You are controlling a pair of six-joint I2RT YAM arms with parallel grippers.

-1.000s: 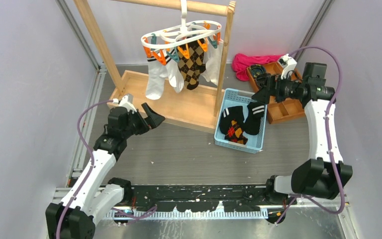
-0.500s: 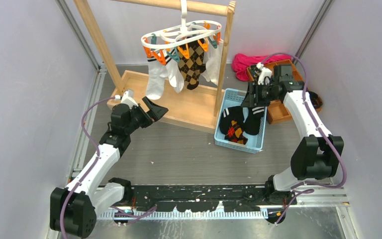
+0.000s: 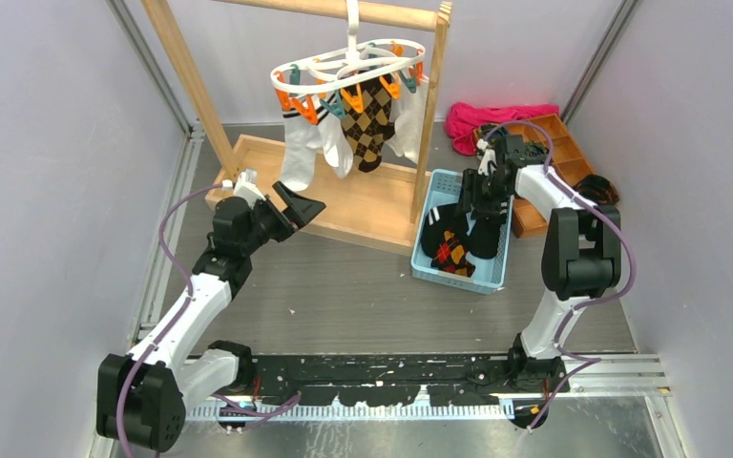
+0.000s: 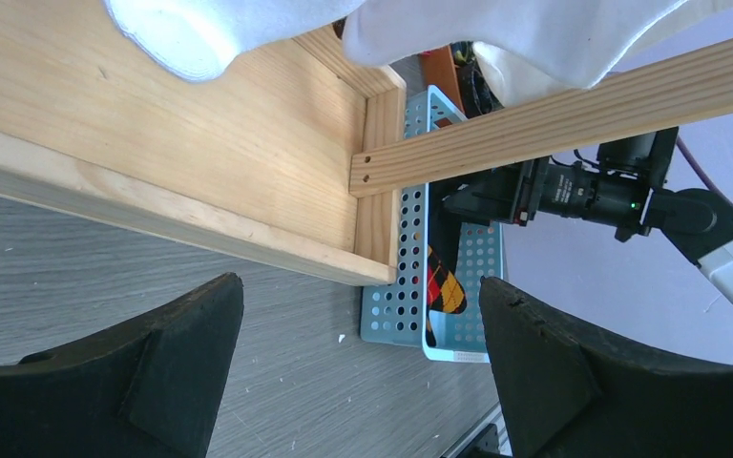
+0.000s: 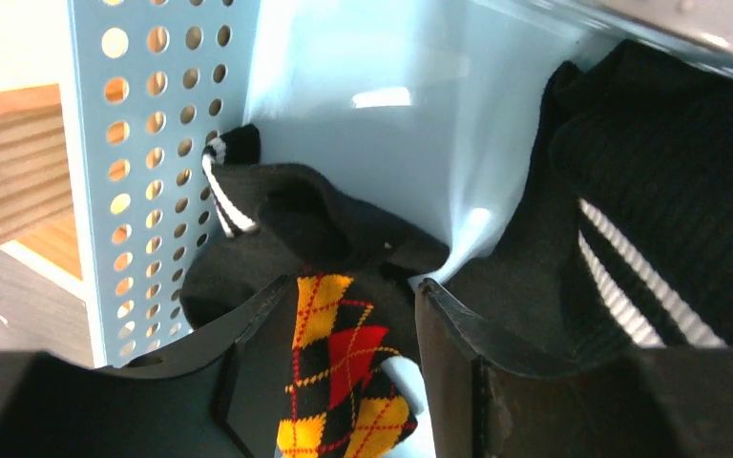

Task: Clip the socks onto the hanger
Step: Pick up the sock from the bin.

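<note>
Black socks [image 5: 649, 172] in blue basket [image 5: 153, 143], right fingers [image 5: 496, 372] now lowered, parted, left fingers [image 4: 153, 372] wide

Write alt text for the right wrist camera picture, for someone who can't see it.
The right gripper, fingers open, points into a light blue perforated basket, with an argyle sock showing between them. Black socks with white cuff stripes lie on either side.

Left arm [image 3: 189, 303] stretches forward and inward, wrist raised, left pincer [image 3: 298, 205] aimed right with jaws spread wide. Right arm [image 3: 573, 250] is folded tight, elbow high, forearm running forward-left. Right pincer [image 3: 472, 198] tips downward, its dark fingers [image 5: 458, 329] parted a moderate gap.
</note>
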